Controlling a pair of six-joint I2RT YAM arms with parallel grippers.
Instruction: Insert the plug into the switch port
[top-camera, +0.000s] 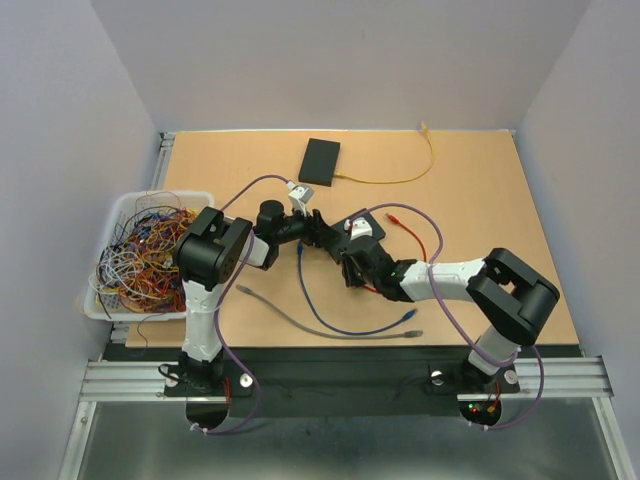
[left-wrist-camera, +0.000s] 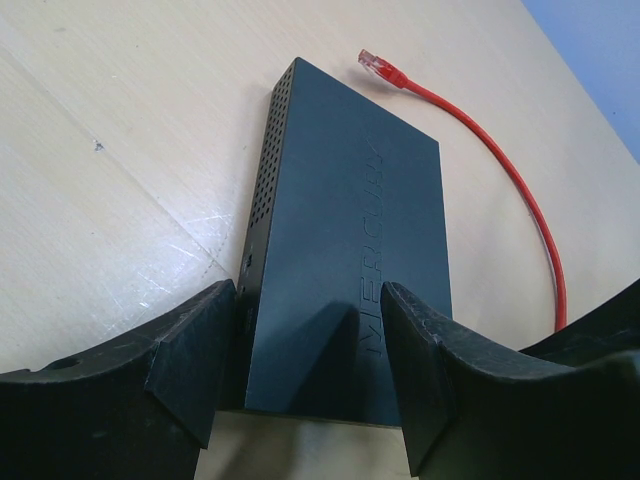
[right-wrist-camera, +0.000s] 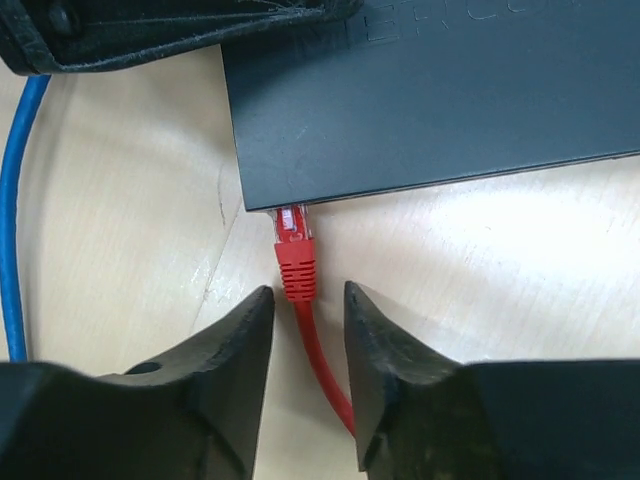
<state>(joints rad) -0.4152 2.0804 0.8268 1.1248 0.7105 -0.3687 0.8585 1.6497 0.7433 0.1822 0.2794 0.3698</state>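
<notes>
— Where's the plug (right-wrist-camera: 296, 262)?
— At the edge of the switch (right-wrist-camera: 430, 100) on the counter (right-wrist-camera: 500, 260), just ahead of the right fingers (right-wrist-camera: 235, 365), spread either side of its cable (right-wrist-camera: 320, 370).
— And the left fingers (left-wrist-camera: 195, 365)?
— Part open over the switch.

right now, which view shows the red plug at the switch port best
Right wrist: the red plug meets the switch edge in close-up, just ahead of the open right gripper. Left wrist shows only the switch top and the red cable's other plug. Top external hides it under the arms.
</notes>
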